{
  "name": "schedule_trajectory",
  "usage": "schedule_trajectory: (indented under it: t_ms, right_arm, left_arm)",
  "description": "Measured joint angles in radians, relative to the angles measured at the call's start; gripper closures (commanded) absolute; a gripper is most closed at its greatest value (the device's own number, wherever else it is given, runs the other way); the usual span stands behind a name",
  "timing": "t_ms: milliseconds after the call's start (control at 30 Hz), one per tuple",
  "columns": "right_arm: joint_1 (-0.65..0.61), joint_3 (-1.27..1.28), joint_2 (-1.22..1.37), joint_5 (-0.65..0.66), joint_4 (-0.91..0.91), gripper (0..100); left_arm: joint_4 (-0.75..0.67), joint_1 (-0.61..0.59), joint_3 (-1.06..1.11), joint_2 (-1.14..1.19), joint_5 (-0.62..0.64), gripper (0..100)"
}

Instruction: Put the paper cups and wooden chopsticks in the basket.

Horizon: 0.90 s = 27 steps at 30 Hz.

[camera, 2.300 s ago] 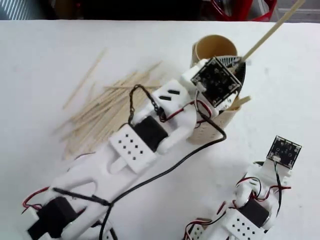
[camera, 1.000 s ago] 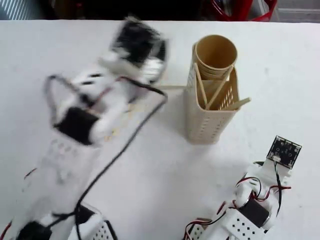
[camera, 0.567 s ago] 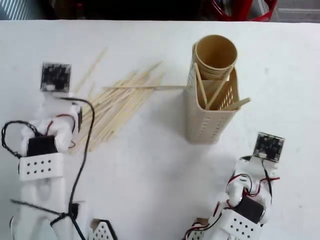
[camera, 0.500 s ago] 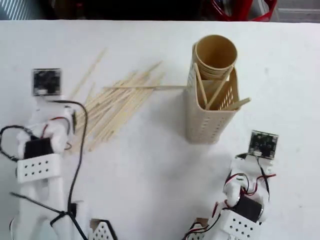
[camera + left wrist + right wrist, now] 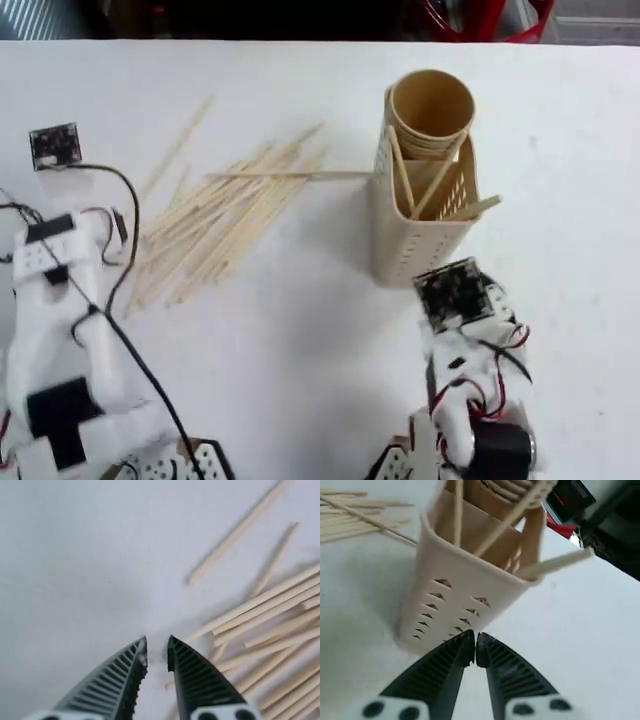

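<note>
— White counter [image 5: 300,340]: loose chopsticks [image 5: 220,215] toward the left arm, basket [image 5: 420,250] with paper cups [image 5: 430,105] and several sticks inside.
— Narrowly parted, empty left jaws at the pile's edge; closed, empty right jaws near the basket wall.

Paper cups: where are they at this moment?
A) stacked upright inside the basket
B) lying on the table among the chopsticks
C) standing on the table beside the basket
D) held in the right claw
A: the paper cups stand stacked at one end of the basket, inside its walls.
</note>
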Motion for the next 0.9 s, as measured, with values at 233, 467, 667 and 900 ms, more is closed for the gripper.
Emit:
schedule_trajectory:
  t_ms: [233,467,667,900]
  right_arm:
    - [-0.169,-0.204,0.206,-0.043,0.061,97.4]
    - [-0.416,-0.476,0.718,-0.129,0.06,97.4]
    - [-0.635,-0.694,1.191,-0.189,-0.041,97.4]
    - [-0.66,-0.931,1.705,-0.318,-0.157,97.7]
  left_arm:
    - [0.074,-0.023,-0.198,0.249,0.058,91]
    - [0.074,-0.11,-0.316,0.399,0.273,91]
    - [0.074,-0.19,-0.439,0.548,0.499,91]
    - [0.089,-0.209,-0.557,0.664,0.539,91]
